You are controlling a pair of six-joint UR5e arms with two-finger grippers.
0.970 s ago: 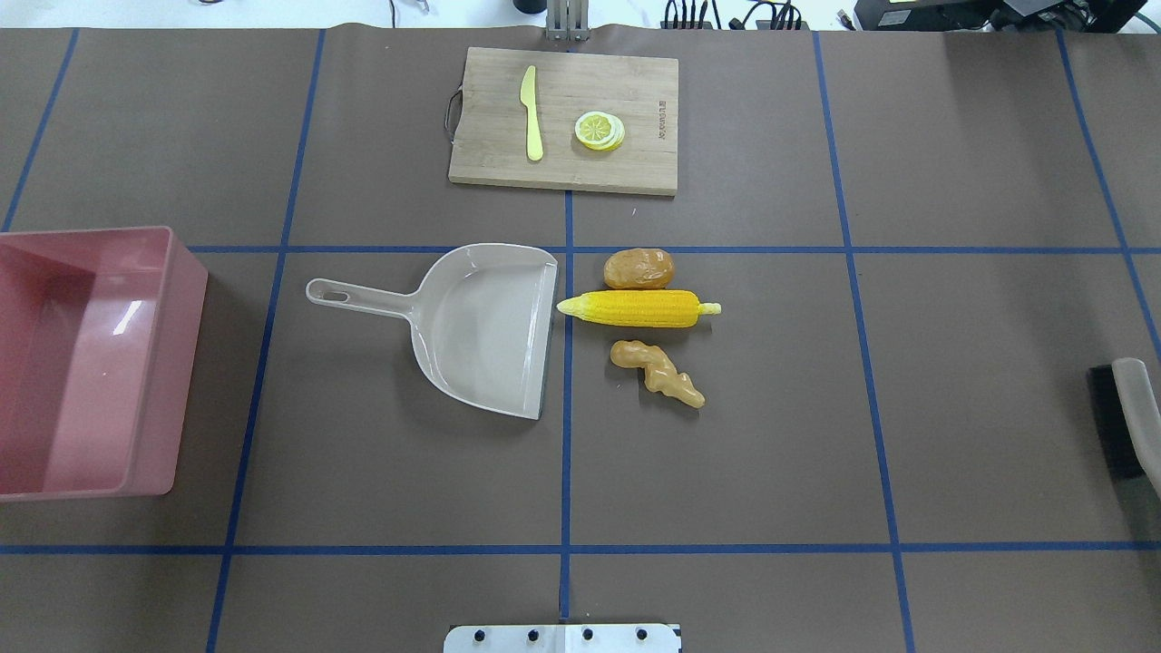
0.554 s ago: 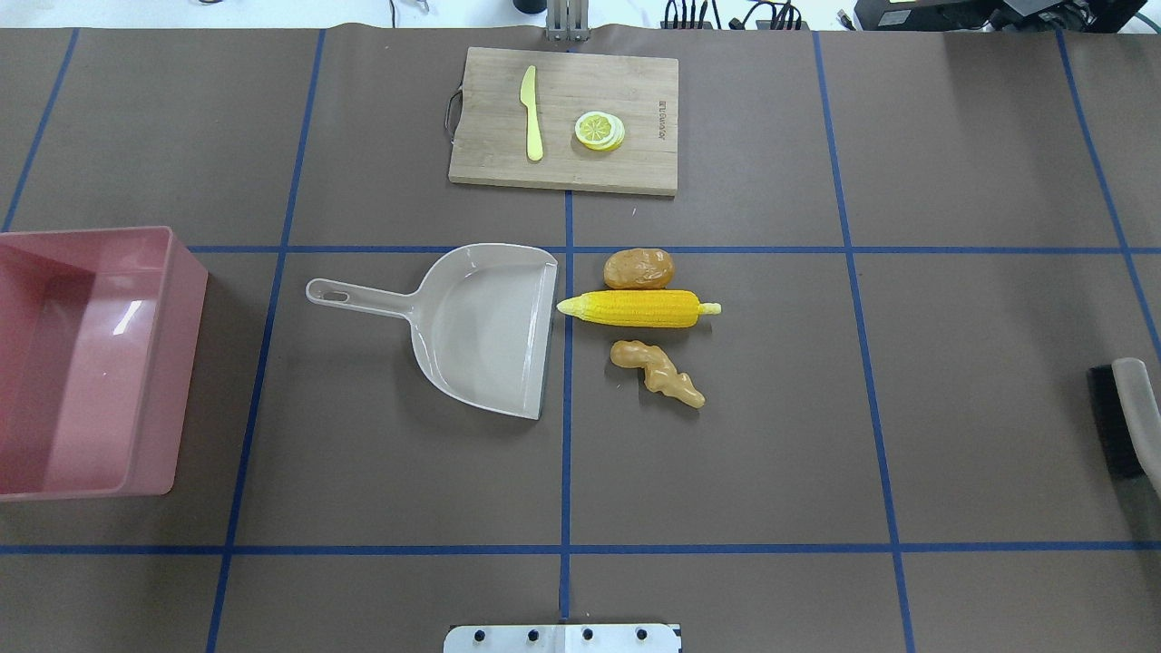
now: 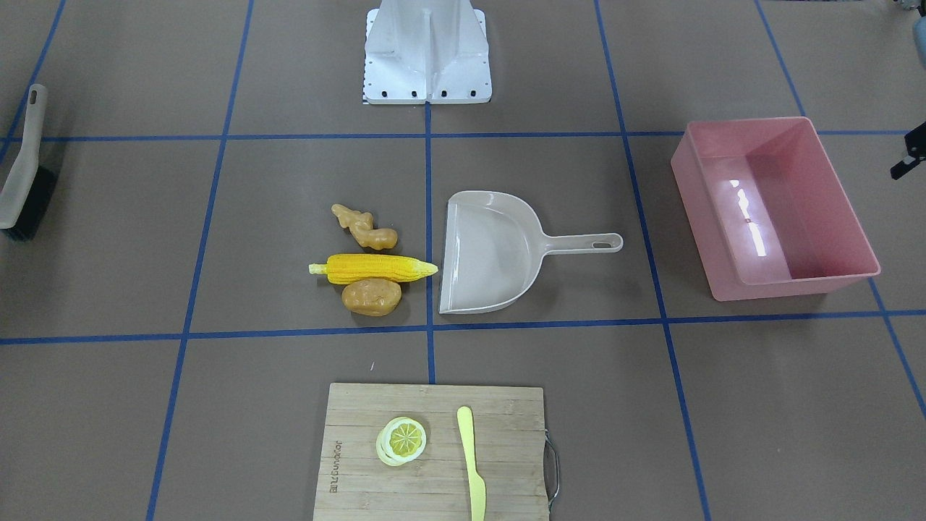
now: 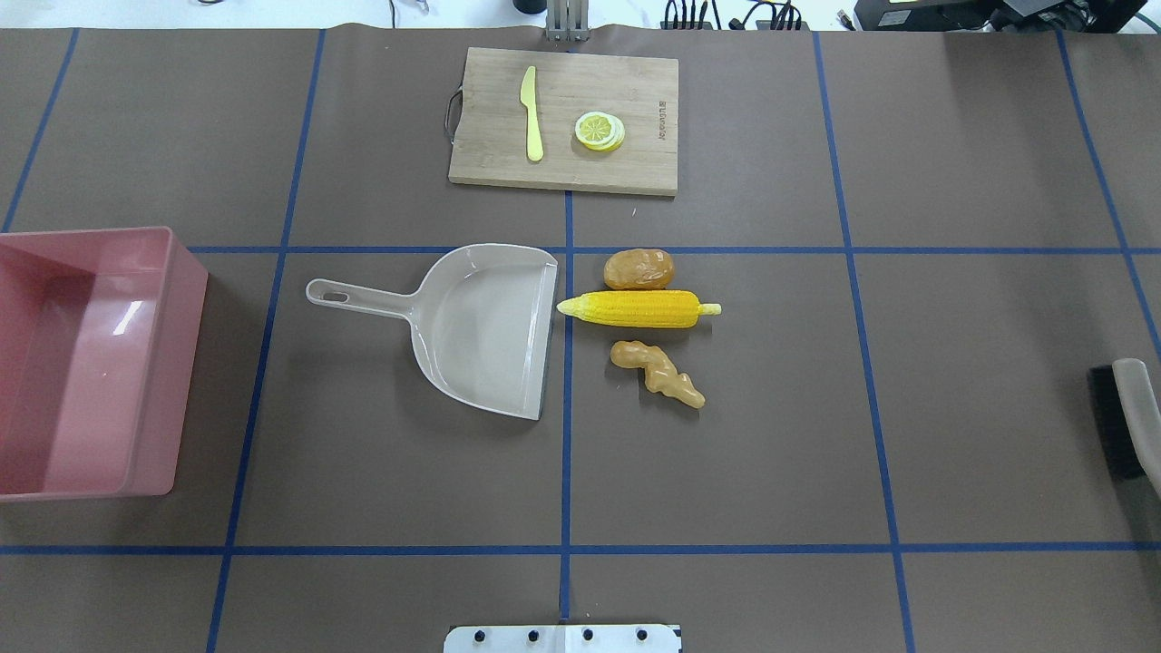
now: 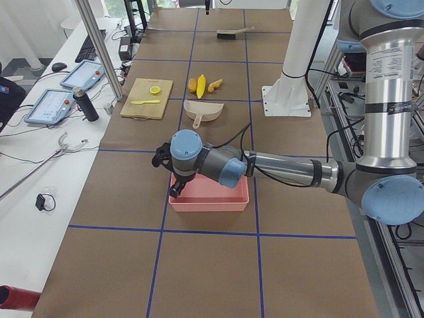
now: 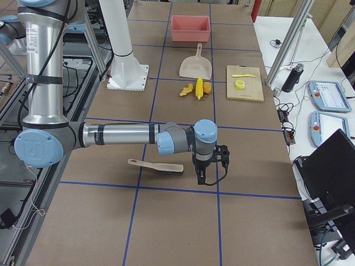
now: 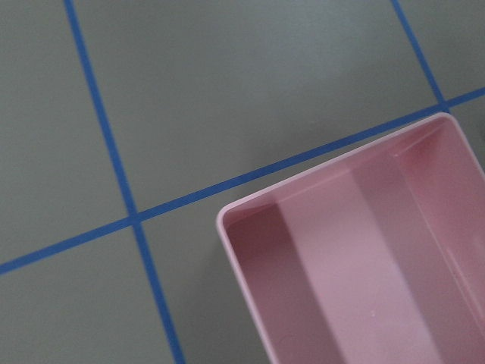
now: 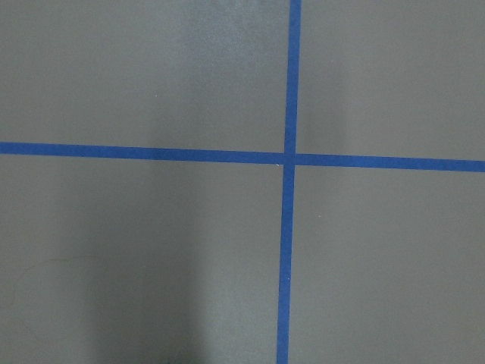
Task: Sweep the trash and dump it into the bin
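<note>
Seeing the left gripper (image 5: 176,192) and right gripper (image 6: 201,176) only sidelong, we cannot tell their spread; the overhead view crops the brush (image 4: 1134,408); the dustpan (image 4: 490,326) neighbours the corn cob (image 4: 635,309).

Brown mat (image 4: 980,136) gridded with blue tape (image 4: 564,472) beside a white bench (image 5: 20,225)

Both arms share one build: silver tubes, grey joint housings and light-blue round caps. The left arm (image 5: 285,169) has a black cable (image 5: 233,134) looping at its wrist. The left gripper (image 5: 176,193) and right gripper (image 6: 201,177) are black. The white pedestal (image 3: 427,51) shows dark bolt holes.
</note>
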